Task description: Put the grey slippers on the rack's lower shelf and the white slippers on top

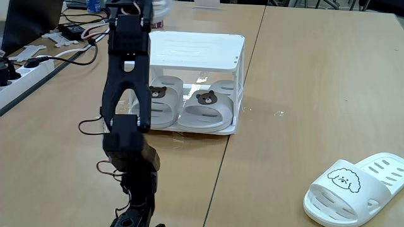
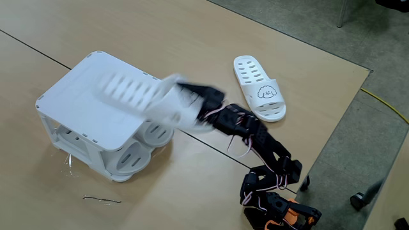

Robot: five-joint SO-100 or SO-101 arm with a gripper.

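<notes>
- A fixed view: both grey slippers point(image 1: 183, 104) seated on lower shelf point(image 1: 218, 128) of rack point(image 1: 196, 49). 1 white slipper point(image 1: 356, 189) on table point(image 1: 303, 75), well apart from rack.
- Another fixed view: gripper point(image 2: 185, 105) clamped on blurred second white slipper point(image 2: 144, 96) above rack top; best lowered flat and square before letting go.

Grey slippers point(image 1: 189, 104) on lower shelf point(image 1: 208, 128); one white slipper point(image 1: 355, 188) on table.

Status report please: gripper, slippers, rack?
Gripper shut on white slipper, blurred above rack top. Grey slippers on lower shelf. Second white slipper on table.

Wooden table point(image 1: 303, 75), white power strip point(image 1: 25, 74), black cables point(image 1: 76, 31), yellow cable point(image 2: 383, 105)
</notes>
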